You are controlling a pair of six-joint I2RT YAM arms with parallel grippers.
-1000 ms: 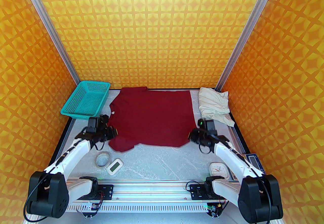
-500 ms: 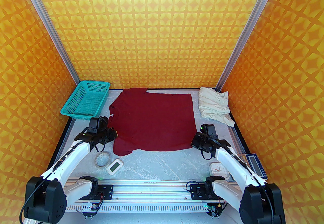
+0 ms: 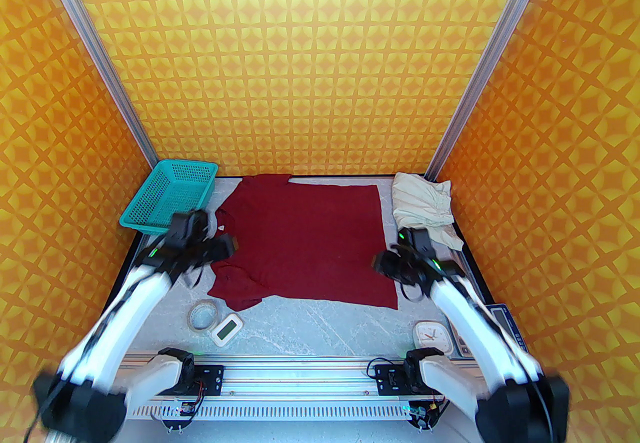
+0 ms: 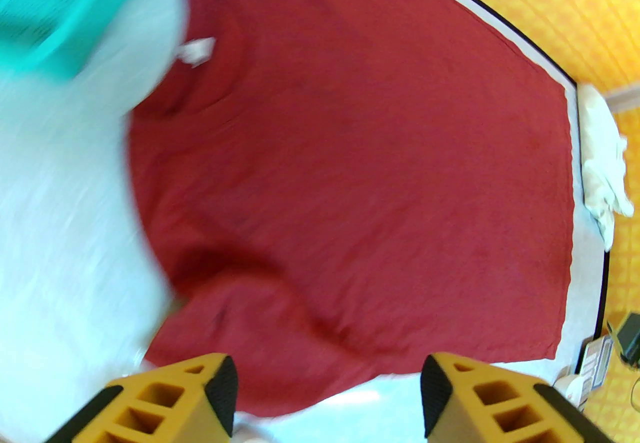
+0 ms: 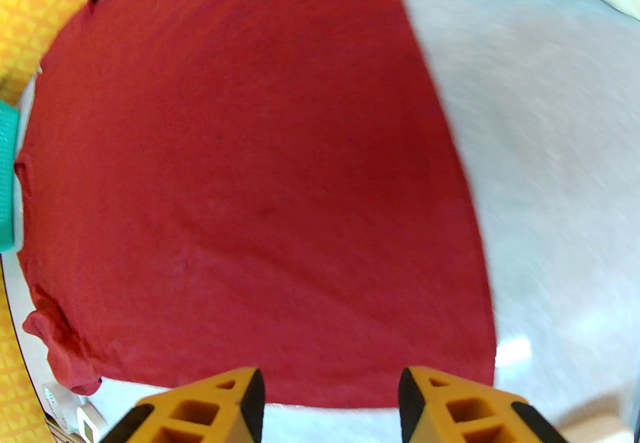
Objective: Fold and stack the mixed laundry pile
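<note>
Both tools hang with jaws apart and nothing between them; the left tool [image 4: 328, 381] hovers over the collar side of the dark red T-shirt [image 3: 305, 241], the right tool [image 5: 330, 398] over its hem side. The T-shirt lies spread on the table [image 3: 325, 321] from mid-table to the far edge, collar toward the left edge, hem toward the right; its near sleeve [image 3: 235, 288] is rumpled. The cream piece [image 3: 422, 208] sits bunched in the far right corner, unfolded; the teal basket [image 3: 187, 165] stands in the far left corner. The spreading step looks done and the first fold is due; it calls for both tools to come down, pinch the near edge at sleeve and hem corner, and carry it over evenly. A white neck label [image 4: 196, 51] shows at the collar; no writing on it can be read.
</note>
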